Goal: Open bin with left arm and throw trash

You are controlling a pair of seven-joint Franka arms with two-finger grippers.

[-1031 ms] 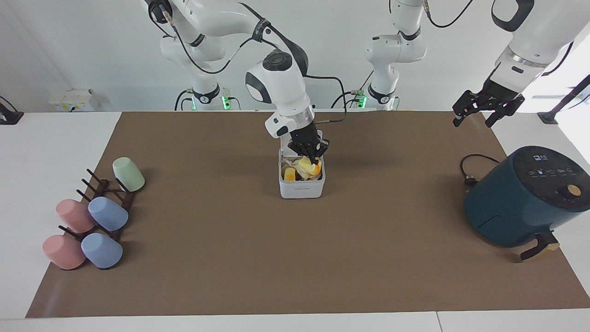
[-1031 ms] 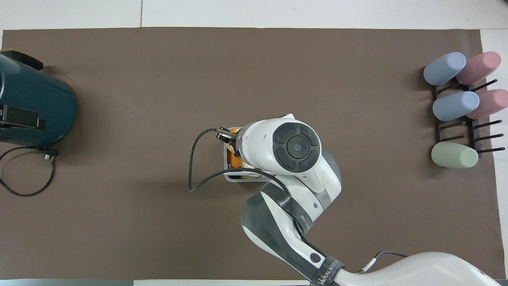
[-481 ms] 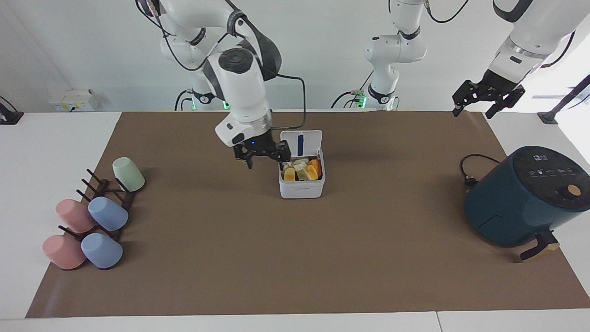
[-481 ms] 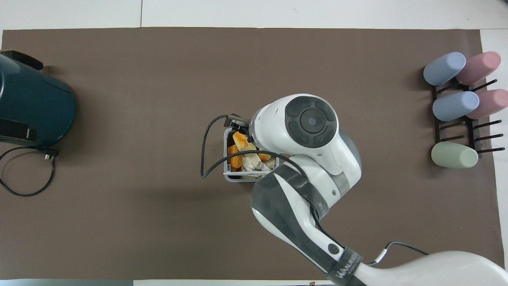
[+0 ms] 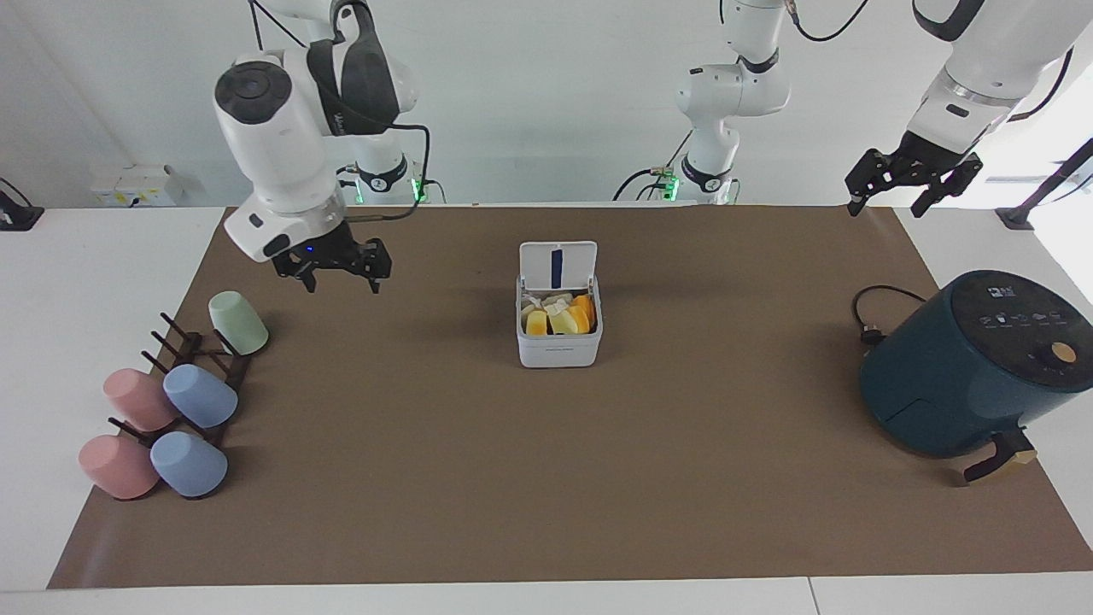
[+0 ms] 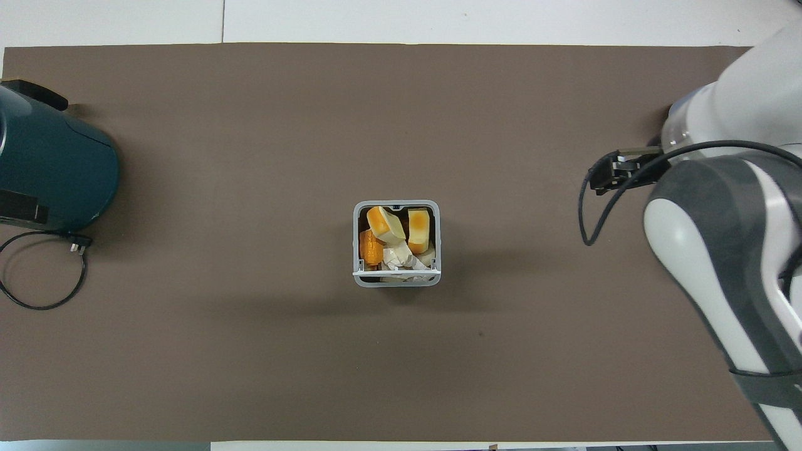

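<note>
The white bin (image 5: 559, 350) stands mid-mat with its lid (image 5: 557, 265) hinged up, blue strip showing. It also shows in the overhead view (image 6: 396, 281). Inside lie the yellow wedge with an orange edge (image 6: 383, 223), the orange cylinder (image 6: 418, 228) and the crumpled white tissue (image 6: 397, 257). My right gripper (image 5: 343, 284) is open and empty, raised over the mat beside the green cup, well away from the bin. My left gripper (image 5: 888, 205) is open and empty, held high over the mat's corner at the left arm's end, where that arm waits.
A dark teal air fryer (image 5: 973, 367) with its loose cable (image 5: 871, 316) stands at the left arm's end. A rack of pastel cups (image 5: 171, 401) stands at the right arm's end. In the overhead view the right arm (image 6: 720, 238) covers the cups.
The right gripper was above the bin with the trash. It let go, rose and swung away toward the right arm's end. The trash stays in the bin. The left arm barely moved.
</note>
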